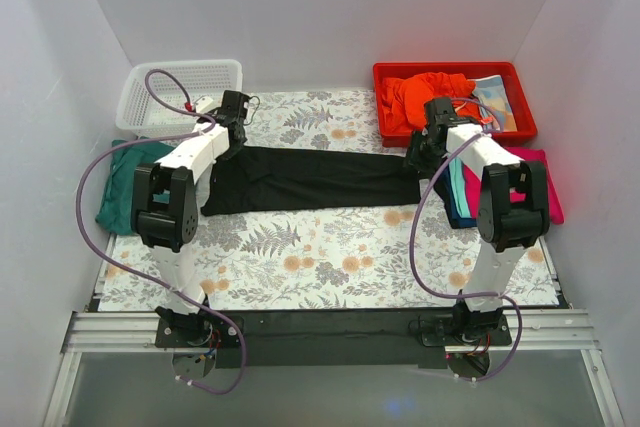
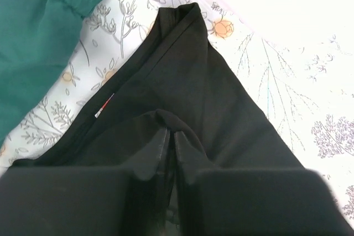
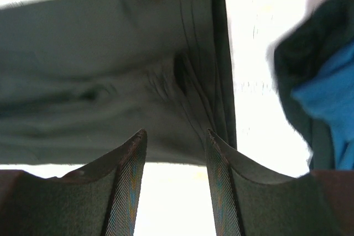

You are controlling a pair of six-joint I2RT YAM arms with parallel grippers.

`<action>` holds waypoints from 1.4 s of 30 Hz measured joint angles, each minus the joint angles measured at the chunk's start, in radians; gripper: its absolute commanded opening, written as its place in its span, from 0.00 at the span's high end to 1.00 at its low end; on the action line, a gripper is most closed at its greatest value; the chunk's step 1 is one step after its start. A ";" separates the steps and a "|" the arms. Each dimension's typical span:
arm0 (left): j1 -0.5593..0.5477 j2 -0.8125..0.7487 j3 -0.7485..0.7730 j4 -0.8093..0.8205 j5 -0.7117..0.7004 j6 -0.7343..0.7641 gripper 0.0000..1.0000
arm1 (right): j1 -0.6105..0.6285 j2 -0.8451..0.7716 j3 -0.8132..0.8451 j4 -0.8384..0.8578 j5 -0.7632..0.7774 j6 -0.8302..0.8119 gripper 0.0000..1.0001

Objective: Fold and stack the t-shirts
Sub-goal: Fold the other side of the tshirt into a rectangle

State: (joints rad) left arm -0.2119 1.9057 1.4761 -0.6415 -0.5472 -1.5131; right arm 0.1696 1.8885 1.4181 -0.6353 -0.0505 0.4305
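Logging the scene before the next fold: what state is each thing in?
black shirt: folded into a long strip, flat
left gripper: shut on black shirt's left end
right gripper: open, over its right end
basket: empty
red bin: holds crumpled clothes
green shirt: folded
right pile: folded, stacked

We get even, soft light from above, shadows faint. In the right wrist view the table covering [image 3: 251, 53] glares white; folded shirts [image 3: 323, 89] at 3 o'clock blur.
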 measured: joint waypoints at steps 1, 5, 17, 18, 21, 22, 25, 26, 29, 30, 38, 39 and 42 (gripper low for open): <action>0.002 0.009 0.009 0.000 0.001 0.003 0.72 | 0.000 -0.014 -0.023 0.002 -0.006 -0.005 0.48; 0.008 0.044 0.043 0.018 0.006 0.014 0.43 | 0.003 -0.071 -0.114 0.001 -0.025 -0.025 0.50; 0.010 -0.085 -0.111 0.050 0.078 -0.026 0.37 | 0.037 -0.136 -0.187 0.011 -0.043 -0.061 0.50; 0.010 -0.122 -0.155 0.051 0.091 -0.037 0.37 | 0.042 -0.135 -0.187 0.012 -0.045 -0.063 0.51; 0.010 -0.220 -0.271 0.050 0.122 -0.068 0.37 | 0.054 -0.124 -0.187 0.019 -0.066 -0.067 0.52; 0.010 -0.242 -0.300 0.051 0.131 -0.077 0.37 | 0.057 -0.113 -0.187 0.026 -0.076 -0.067 0.53; 0.010 -0.254 -0.351 0.053 0.151 -0.099 0.37 | 0.061 -0.073 -0.187 0.041 -0.092 -0.067 0.57; 0.010 -0.248 -0.364 0.054 0.156 -0.105 0.37 | 0.061 -0.058 -0.187 0.046 -0.093 -0.067 0.58; 0.010 -0.214 -0.386 0.050 0.166 -0.121 0.37 | 0.061 -0.021 -0.188 0.064 -0.093 -0.066 0.60; 0.010 -0.197 -0.387 0.047 0.167 -0.126 0.37 | 0.061 -0.015 -0.188 0.068 -0.094 -0.063 0.61; 0.022 -0.129 -0.358 -0.009 0.162 -0.166 0.37 | 0.059 -0.066 -0.262 0.100 -0.068 -0.036 0.61; 0.027 -0.129 -0.358 -0.013 0.163 -0.170 0.37 | 0.059 -0.082 -0.283 0.099 -0.059 -0.034 0.61; 0.048 -0.136 -0.366 -0.026 0.168 -0.181 0.37 | 0.060 -0.131 -0.340 0.089 -0.046 -0.027 0.61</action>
State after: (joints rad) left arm -0.1638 1.7695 1.1103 -0.6678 -0.3790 -1.6939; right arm 0.2298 1.7576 1.0782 -0.5468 -0.0963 0.4034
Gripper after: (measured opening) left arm 0.629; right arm 0.384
